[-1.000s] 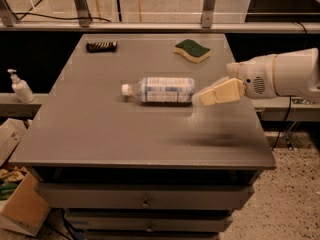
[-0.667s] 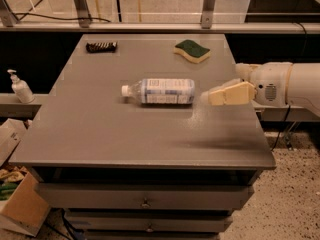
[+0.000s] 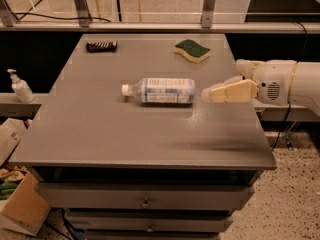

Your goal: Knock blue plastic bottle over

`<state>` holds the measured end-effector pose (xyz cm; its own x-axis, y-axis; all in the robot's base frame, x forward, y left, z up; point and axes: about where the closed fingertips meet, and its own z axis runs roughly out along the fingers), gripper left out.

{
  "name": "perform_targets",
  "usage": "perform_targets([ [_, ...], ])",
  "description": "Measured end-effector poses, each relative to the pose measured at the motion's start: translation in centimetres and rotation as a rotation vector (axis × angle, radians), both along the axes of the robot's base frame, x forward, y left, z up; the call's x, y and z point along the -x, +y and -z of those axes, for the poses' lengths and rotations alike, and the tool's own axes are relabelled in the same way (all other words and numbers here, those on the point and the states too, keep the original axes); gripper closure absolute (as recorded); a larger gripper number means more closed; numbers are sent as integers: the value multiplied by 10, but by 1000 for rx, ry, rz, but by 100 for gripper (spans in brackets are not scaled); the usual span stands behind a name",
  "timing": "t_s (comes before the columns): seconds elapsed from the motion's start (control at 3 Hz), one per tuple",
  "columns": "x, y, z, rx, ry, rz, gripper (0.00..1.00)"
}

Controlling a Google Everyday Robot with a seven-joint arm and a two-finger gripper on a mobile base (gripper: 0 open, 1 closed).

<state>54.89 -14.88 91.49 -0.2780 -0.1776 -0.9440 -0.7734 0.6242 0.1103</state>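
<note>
The blue plastic bottle [image 3: 160, 90] lies on its side in the middle of the grey table [image 3: 100, 129], its white cap pointing left and its printed label facing up. My gripper [image 3: 212, 94], with cream-coloured fingers, hovers over the table's right part, just right of the bottle's base and apart from it. The white arm reaches in from the right edge of the view. The gripper holds nothing.
A green and yellow sponge [image 3: 192, 50] lies at the back right of the table. A small dark object [image 3: 101, 46] lies at the back left. A white pump dispenser bottle [image 3: 20, 86] stands on a ledge left of the table. Cardboard boxes sit on the floor at lower left.
The gripper and arm have drawn back to the right, away from the bottle. The bottle lies on its side in the same place throughout.
</note>
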Motion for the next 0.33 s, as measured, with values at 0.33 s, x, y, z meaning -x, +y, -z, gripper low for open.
perform_targets([
  [0.33,3,-10,-9,-24,-54,-23,0],
])
